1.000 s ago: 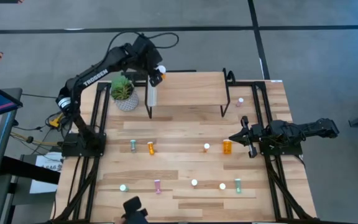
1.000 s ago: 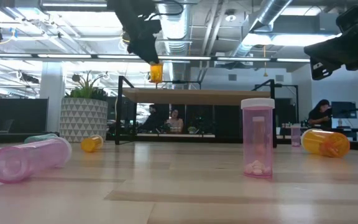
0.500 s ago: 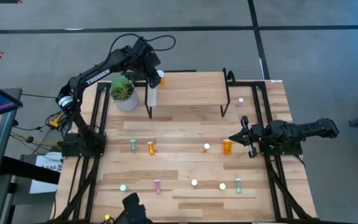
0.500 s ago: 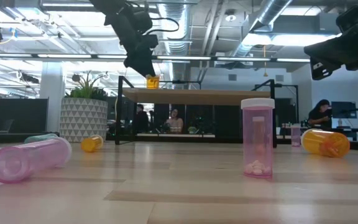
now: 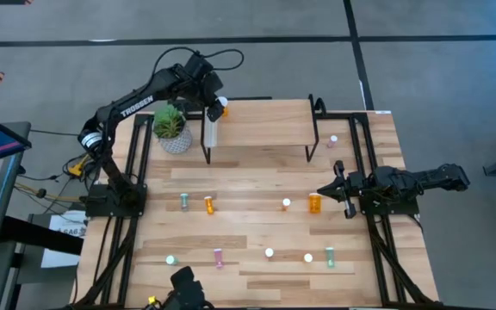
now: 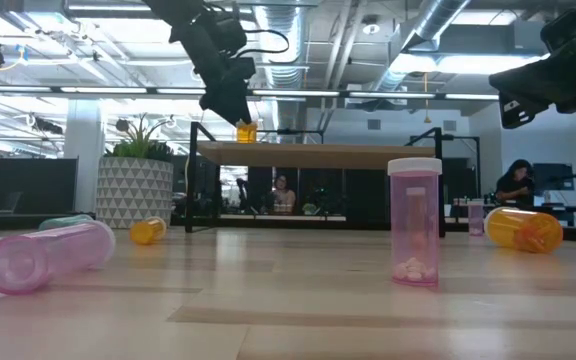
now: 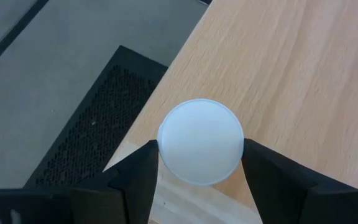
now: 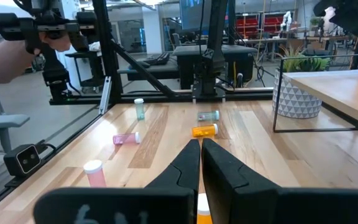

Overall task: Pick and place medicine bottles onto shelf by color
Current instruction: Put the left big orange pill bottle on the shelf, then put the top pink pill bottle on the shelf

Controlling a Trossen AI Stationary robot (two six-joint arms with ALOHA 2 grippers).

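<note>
Left gripper point(image 5: 219, 107) has set the orange bottle point(image 6: 246, 131) on the shelf point(image 5: 265, 120).

Overhead camera straight down on my whole surface point(image 5: 257, 172), low camera level across it toward the room, left wrist camera close above the shelf point(image 7: 291, 74), both fixed views sharing that shelf.

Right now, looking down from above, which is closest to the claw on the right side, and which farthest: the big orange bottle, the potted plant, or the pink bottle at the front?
1. The big orange bottle, just ahead of the right gripper.
2. The pink bottle, down by the table's front edge.
3. The potted plant, at the far left corner beside the shelf.
</note>
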